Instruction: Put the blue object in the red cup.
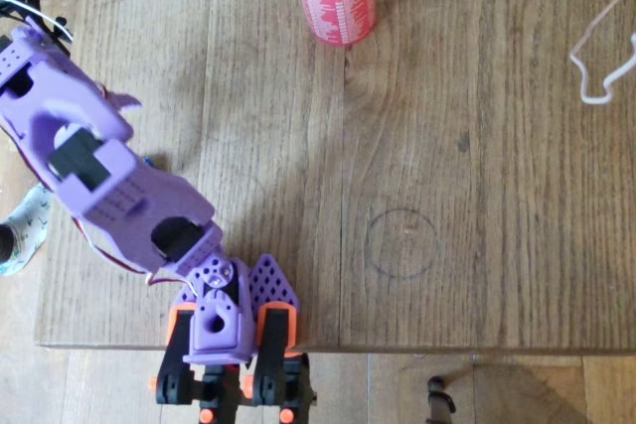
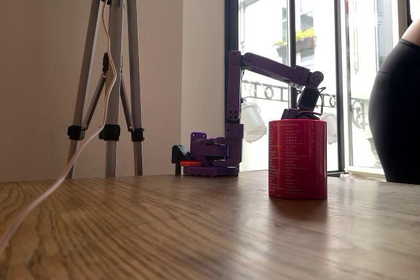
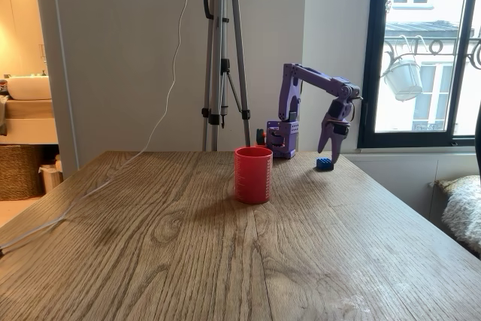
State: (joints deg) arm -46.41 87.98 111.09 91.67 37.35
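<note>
Far right on surface: end effector hanging slightly spread, empty, beside blue object; risking nudging it off edge, missing red cup.

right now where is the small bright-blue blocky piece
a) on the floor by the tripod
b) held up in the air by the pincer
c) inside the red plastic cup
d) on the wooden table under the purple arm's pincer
d: in a fixed view the small bright-blue blocky piece lies on the wooden table, just beneath the purple arm's pincer, well away from the red plastic cup.
</note>
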